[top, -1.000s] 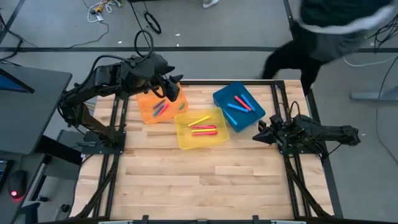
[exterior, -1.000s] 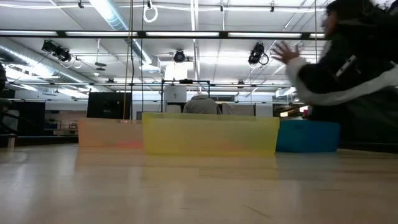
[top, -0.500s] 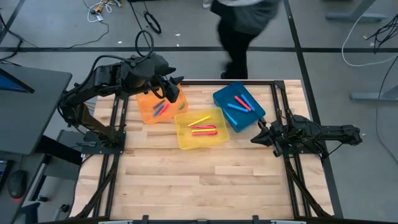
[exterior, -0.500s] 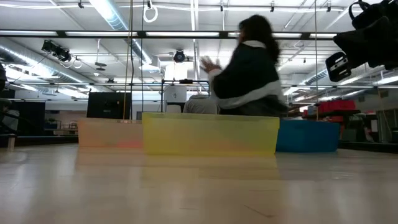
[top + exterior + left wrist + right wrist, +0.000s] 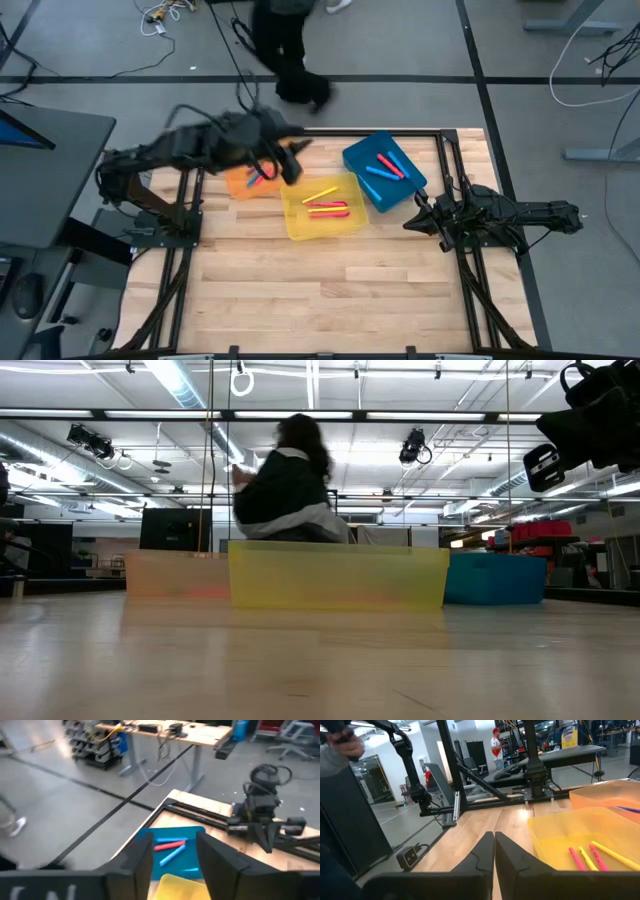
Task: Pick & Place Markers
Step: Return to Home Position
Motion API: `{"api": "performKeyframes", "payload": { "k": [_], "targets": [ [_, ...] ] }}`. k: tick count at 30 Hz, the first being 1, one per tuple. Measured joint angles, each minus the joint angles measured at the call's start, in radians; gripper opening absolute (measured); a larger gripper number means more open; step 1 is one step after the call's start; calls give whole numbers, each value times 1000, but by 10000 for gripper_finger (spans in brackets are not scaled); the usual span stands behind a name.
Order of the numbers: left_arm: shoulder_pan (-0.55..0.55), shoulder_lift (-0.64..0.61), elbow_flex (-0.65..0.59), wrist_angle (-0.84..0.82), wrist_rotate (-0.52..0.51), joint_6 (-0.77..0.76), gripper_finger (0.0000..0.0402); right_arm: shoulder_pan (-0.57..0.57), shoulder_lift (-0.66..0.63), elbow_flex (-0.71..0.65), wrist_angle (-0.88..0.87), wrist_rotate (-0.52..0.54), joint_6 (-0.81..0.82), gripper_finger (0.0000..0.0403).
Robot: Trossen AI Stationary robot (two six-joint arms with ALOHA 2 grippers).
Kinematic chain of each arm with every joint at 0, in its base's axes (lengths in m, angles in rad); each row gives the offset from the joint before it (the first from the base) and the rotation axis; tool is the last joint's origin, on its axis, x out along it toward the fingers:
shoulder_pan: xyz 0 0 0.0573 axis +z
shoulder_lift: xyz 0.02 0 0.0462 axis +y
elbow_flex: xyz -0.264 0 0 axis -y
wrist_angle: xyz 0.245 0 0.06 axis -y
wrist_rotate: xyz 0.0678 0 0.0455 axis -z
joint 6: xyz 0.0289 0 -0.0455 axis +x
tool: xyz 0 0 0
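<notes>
Markers lie in three translucent bins on the table's far half. Several are in the orange bin point(image 5: 250, 180), red, pink and yellow ones point(image 5: 326, 205) in the yellow bin point(image 5: 322, 228), and red and blue ones point(image 5: 170, 846) in the blue bin point(image 5: 384, 172). My left gripper point(image 5: 172, 859) hangs open in the air above the orange bin's right end point(image 5: 285, 160), with nothing between its fingers. My right gripper point(image 5: 494, 851) waits shut and level at the table's right edge point(image 5: 412, 222), pointing at the yellow bin point(image 5: 580, 837).
A person point(image 5: 285, 50) walks along the floor just beyond the table's far edge and also shows behind the bins in the low view point(image 5: 285, 490). The bins stand close together in a row. Bare wood point(image 5: 320, 290) fills the table's near half.
My left gripper has swung toward the table's right edge and slightly down, from the orange bin's far side to above its right end, and is blurred by the motion. The person has walked leftward behind the far edge. The bins and markers have kept still.
</notes>
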Motion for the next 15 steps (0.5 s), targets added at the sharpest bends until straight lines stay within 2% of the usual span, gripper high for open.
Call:
{"api": "performKeyframes", "payload": {
  "k": [3,8,12,15],
  "targets": [
    [-15,-10,-163,203,15,44,124,0,0,0,0,0,0,16],
    [3,-29,-431,542,118,53,69,0,0,0,0,0,0,16],
    [17,-67,-602,717,181,25,29,0,0,1,0,0,0,16],
    [23,-122,-727,846,188,16,7,0,0,1,1,0,0,16]
  ]
}}
